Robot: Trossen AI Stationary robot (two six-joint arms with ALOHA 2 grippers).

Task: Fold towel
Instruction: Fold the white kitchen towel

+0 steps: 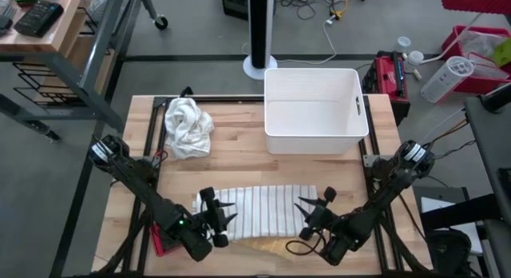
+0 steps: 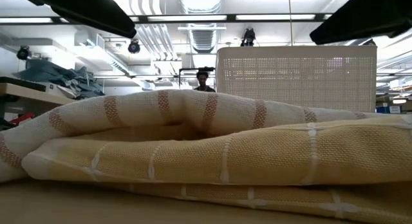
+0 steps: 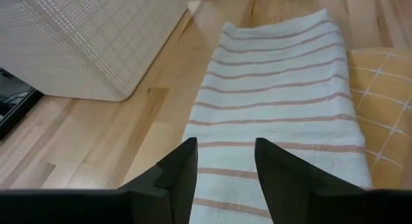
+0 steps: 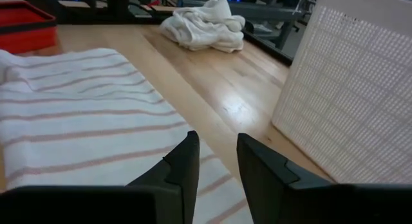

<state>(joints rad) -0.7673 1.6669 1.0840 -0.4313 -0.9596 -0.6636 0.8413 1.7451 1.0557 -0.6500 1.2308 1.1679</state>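
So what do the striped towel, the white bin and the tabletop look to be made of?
Striped towel: soft woven cloth, probably cotton; visible weave, folds limply. White bin: likely rigid plastic, matte, with finely perforated grid walls. Tabletop: light wood planks, smooth sealed finish; grain, seams and a soft sheen show.

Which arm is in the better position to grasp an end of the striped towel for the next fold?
Probably neither: left gripper is over one end of the white, pink-striped cloth towel, right gripper over the other, both only partly open.
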